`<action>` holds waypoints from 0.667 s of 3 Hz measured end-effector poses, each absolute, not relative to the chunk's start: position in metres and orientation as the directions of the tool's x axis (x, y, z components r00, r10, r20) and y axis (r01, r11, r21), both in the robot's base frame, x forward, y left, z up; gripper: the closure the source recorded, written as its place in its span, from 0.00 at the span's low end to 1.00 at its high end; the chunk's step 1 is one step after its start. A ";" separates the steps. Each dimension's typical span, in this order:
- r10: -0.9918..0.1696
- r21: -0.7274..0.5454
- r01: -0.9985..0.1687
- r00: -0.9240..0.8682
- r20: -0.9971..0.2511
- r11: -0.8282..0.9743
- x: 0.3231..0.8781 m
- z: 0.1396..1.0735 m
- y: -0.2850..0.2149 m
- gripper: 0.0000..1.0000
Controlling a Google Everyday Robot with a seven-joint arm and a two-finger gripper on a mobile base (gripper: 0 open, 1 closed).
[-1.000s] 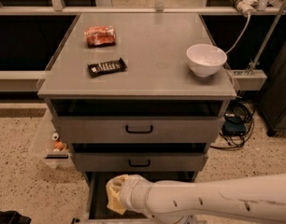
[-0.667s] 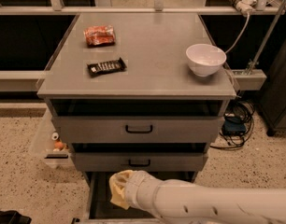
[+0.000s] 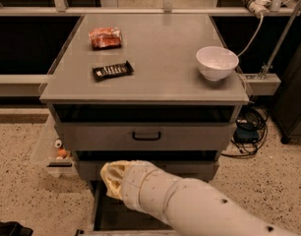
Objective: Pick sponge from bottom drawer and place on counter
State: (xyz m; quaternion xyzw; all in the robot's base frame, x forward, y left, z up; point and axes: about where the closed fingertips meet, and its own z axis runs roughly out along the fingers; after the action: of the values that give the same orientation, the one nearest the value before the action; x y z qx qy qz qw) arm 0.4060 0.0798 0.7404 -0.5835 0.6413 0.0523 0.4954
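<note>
The pale yellow sponge (image 3: pixel 110 176) sits at the tip of my white arm, held by my gripper (image 3: pixel 115 182). It hangs above the open bottom drawer (image 3: pixel 107 216), in front of the middle drawer's face. The wrist hides most of the gripper, and only the sponge-covered end shows. The drawer's dark interior shows below the arm at the left. The grey counter (image 3: pixel 160 48) lies well above the sponge.
On the counter lie a red-orange snack packet (image 3: pixel 105 37) at back left, a black candy bar (image 3: pixel 112 71) in front of it and a white bowl (image 3: pixel 217 62) at right. The top drawer (image 3: pixel 146 136) is shut. Cables lie on the floor at right.
The arm has risen and shifted left, lifting the sponge out of the bottom drawer to the height of the middle drawer.
</note>
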 end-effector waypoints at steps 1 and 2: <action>-0.691 -0.585 -0.757 0.257 -0.676 0.290 0.416 0.793 0.059 1.00; -0.708 -0.592 -0.736 0.225 -0.670 0.327 0.416 0.799 0.031 1.00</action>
State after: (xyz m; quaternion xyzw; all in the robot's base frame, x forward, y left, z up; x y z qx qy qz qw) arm 0.4164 0.0315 0.7991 -0.5801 0.6224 0.0137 0.5253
